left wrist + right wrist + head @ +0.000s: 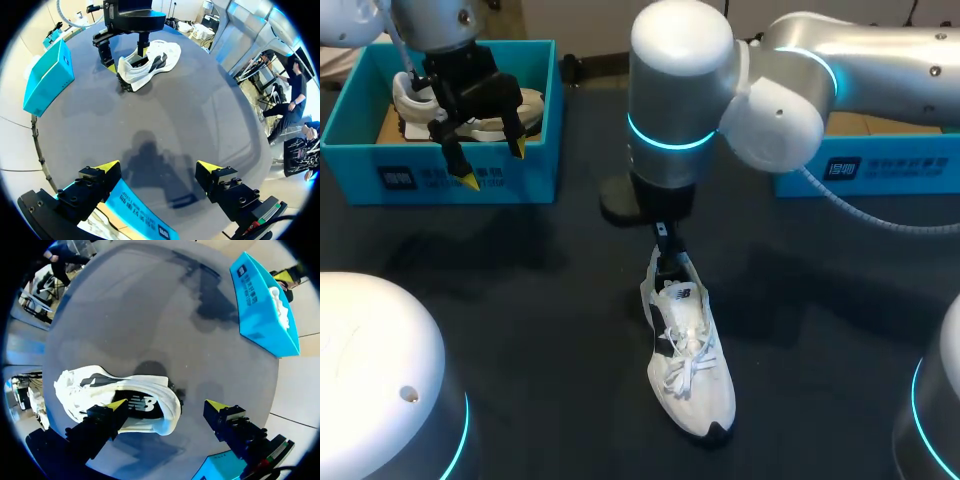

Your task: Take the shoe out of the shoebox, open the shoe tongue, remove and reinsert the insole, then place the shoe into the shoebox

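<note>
**White shoe** (688,360) lies on the dark surface (520,300) near the middle. Its toe points toward the near edge and its heel toward the far side.

**Right end effector** (667,250) stands at the heel, below the right arm (840,70), with its fingers apart. One yellow tip sits inside the shoe's opening over the dark interior. The other tip is outside, clear of the heel.

**Left end effector** (493,165) hangs over the near wall of the left box (380,180), at far left. Its fingers are apart and hold nothing. A second shoe (415,100) lies inside this blue box.

**Right box** (880,170), also blue, stands at far right and is partly hidden by the right arm.
</note>
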{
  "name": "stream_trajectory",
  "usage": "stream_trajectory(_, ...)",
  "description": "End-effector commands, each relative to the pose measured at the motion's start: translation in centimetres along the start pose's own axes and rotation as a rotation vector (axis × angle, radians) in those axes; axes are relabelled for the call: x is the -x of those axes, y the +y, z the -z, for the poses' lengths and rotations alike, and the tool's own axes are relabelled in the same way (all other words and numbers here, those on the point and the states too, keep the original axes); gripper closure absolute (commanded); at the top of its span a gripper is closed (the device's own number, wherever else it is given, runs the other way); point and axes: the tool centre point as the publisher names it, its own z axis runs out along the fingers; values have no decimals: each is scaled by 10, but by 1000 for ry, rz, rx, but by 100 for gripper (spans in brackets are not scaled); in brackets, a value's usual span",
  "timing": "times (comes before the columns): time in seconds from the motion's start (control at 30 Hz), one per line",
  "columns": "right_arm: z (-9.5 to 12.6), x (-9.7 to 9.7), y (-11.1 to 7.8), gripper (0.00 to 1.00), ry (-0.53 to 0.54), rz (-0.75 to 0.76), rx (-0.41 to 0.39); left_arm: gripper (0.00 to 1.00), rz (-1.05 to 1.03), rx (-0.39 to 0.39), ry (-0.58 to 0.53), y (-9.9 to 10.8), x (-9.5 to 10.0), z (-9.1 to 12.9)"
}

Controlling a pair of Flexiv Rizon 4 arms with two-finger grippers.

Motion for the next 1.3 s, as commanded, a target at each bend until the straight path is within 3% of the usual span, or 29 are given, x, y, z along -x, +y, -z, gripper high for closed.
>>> stream_trajectory(0.03,-12,1,-8,0,-7,7,25,0,-1,0,2,1,1,0)
stream_trajectory(0.33,-30,14,-15,0,-5,45,30,0,-1,0,2,1,1,0)
stream_trajectory(0.83,-52,16,-2,0,23,60,-31,0,-1,0,2,1,1,0)
stream_trajectory(1.3,-62,23,-18,0,47,44,-22,0,-1,0,2,1,1,0)
